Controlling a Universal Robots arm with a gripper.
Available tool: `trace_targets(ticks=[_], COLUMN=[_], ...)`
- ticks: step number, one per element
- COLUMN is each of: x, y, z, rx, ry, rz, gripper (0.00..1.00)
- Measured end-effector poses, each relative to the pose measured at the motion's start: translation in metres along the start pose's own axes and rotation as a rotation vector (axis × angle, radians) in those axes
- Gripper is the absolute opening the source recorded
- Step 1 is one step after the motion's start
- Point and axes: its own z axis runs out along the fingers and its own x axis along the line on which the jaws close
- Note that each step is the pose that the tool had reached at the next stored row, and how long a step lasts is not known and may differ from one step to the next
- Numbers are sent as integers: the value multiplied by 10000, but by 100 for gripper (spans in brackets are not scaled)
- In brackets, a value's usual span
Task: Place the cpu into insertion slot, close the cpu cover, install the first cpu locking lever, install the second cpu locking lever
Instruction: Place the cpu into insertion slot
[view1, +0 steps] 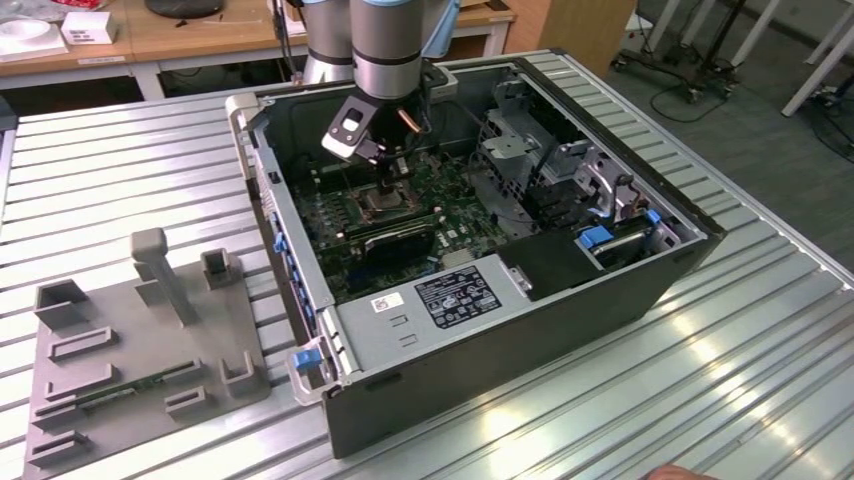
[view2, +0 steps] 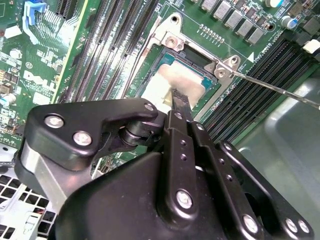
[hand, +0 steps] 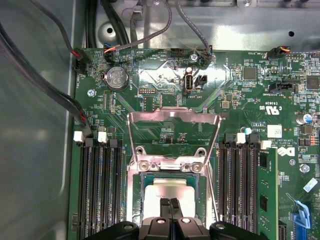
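Silver-grey metal shows under the claw (hand: 170, 204): the cpu (hand: 167, 187) lies flat inside the insertion slot (hand: 141, 181) on the green motherboard (hand: 240, 100), so step one looks done. The claw is clenched with nothing between its fingers, tips right over the cpu; touching or just above, I can't tell. The cpu cover (hand: 175, 116) stands open beyond the socket, and a thin locking lever (view2: 280, 89) juts free in the second wrist view. Closing the cover looks like the step in hand; it calls for bringing that frame down without nudging the cpu.
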Motion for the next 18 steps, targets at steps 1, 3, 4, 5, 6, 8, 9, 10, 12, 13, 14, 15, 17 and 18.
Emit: trace_targets(ticks=[1, 3, 4, 5, 6, 8, 9, 10, 12, 13, 14, 15, 17, 18], x=[0, 1, 0, 0, -1, -1, -1, -2, -2, -2, -2, -3, -2, -2], y=[0, 0, 0, -1, -2, -3, -3, -4, -5, -5, -5, -5, -5, -5], z=[0, 7, 13, 20, 29, 47, 56, 66, 83, 83, 83, 83, 85, 85], rx=[0, -2, -2, 0, 0, 0, 0, 0, 2, 3, 3, 3, 3, 3], ry=[0, 4, 3, 0, 0, 0, 0, 0, 1, -1, -1, -1, -1, -1], rz=[0, 0, 0, 0, 0, -1, 0, -1, 0, 1, 1, 0, 0, 1], gripper=[11, 11, 11, 11, 11, 11, 11, 11, 11, 11, 11, 11, 11, 11])
